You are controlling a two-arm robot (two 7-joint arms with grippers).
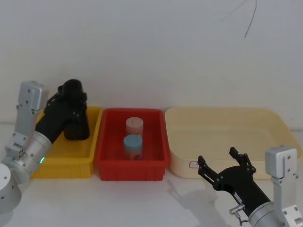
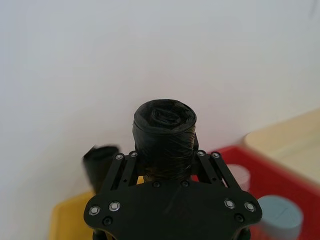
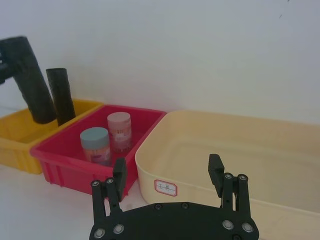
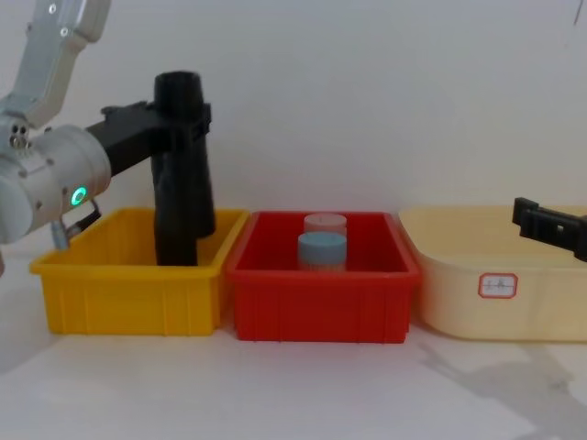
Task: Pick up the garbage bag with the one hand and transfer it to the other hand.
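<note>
bag (image 4: 183, 192): thick black roll, near upright and leaning a little, with its lower end down inside the yellow bin (image 4: 128, 293). I cannot tell whether it touches the bin floor.
left end effector (image 4: 176, 124): clenched across the bag near its upper end. The arm reaches in from the left with its green ring lit.
right end effector (image 1: 218, 160): released and spread wide, low at the front right, just before the cream tub (image 4: 459, 293) and well apart from the bag.
slim roll (image 3: 61, 95): a thinner black roll standing in the yellow bin just beside the bag, not the one wanted.
handling: probably light for its bulk and fairly stiff as a wound roll. The wrinkled film skin may give and slide under the pads, so a firm squeeze suits it. It is not fragile.
where to hold: the left grip takes the top, which leaves the long lower part free. The right would best close across the middle or lower half, square to the roll and clear of the left fingers.
red bin (image 4: 321, 302): sits between the yellow bin and the tub. It holds a pink jar (image 1: 134, 125) behind a blue jar (image 1: 133, 144). A path to the right passes over them, so the bag needs height.
worktop (image 4: 293, 385): white and smooth, with the three containers in a row along its back.
room: a plain white wall (image 1: 151, 47) stands close behind the bins, so there is little space to swing rearward.
</note>
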